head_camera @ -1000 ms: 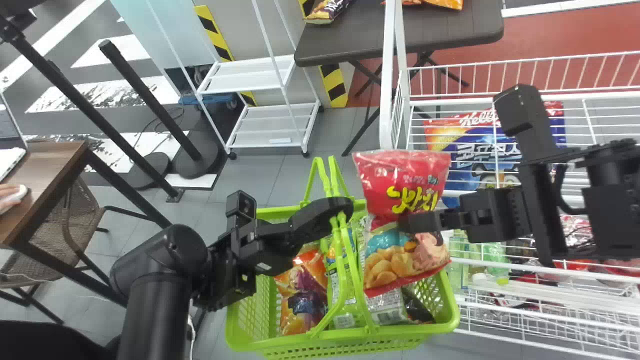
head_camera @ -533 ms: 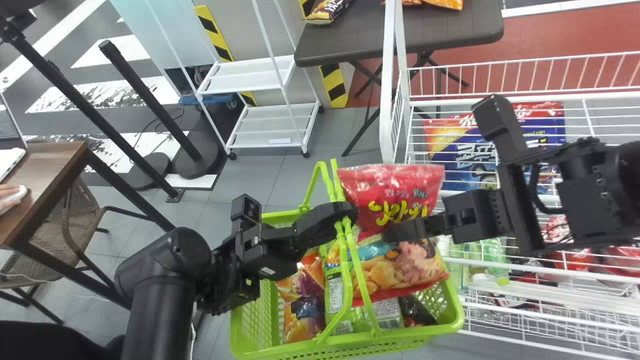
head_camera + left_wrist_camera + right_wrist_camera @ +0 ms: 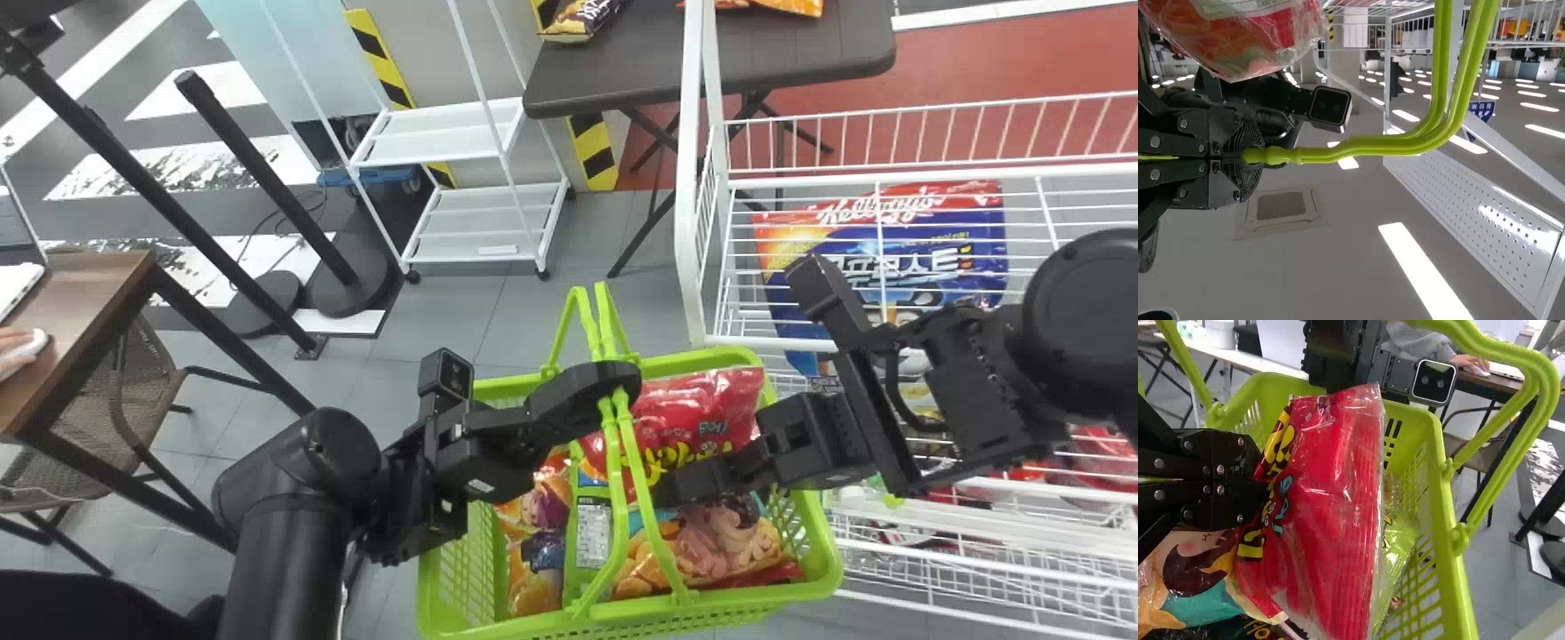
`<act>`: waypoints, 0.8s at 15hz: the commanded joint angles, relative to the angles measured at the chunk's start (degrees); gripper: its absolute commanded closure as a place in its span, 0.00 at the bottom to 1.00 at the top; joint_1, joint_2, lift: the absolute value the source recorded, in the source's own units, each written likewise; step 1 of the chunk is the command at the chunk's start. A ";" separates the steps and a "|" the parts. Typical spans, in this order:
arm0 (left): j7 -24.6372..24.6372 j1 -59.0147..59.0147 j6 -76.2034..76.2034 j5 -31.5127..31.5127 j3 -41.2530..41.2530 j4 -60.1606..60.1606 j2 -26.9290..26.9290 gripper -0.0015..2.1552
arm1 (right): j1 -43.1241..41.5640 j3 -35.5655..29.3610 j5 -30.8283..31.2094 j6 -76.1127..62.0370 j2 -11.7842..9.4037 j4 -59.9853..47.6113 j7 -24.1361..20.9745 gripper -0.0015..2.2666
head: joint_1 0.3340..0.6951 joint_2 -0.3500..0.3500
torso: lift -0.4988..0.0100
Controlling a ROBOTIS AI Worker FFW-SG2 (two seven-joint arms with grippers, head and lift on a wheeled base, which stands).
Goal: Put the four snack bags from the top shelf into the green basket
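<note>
Lowered since the earlier frame: one red snack bag (image 3: 685, 416), now in the green basket (image 3: 827, 553), pinched by my right gripper (image 3: 677, 487); left gripper (image 3: 613, 384) clamping handles (image 3: 1371, 146); step, placing; next, I judge, release.

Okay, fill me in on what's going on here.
The robot is packing snack bags into a green basket. Its left tool grips the basket's handles, while its right tool holds a red snack bag inside the basket. An orange bag and a green bag lie in there too.
</note>
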 commanded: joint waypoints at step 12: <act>-0.66 1.53 0.07 2.26 3.43 0.42 1.53 1.00 | 0.38 -18.54 0.96 1.00 0.05 -15.97 1.46 0.01 | 1.00 1.00 | 0.98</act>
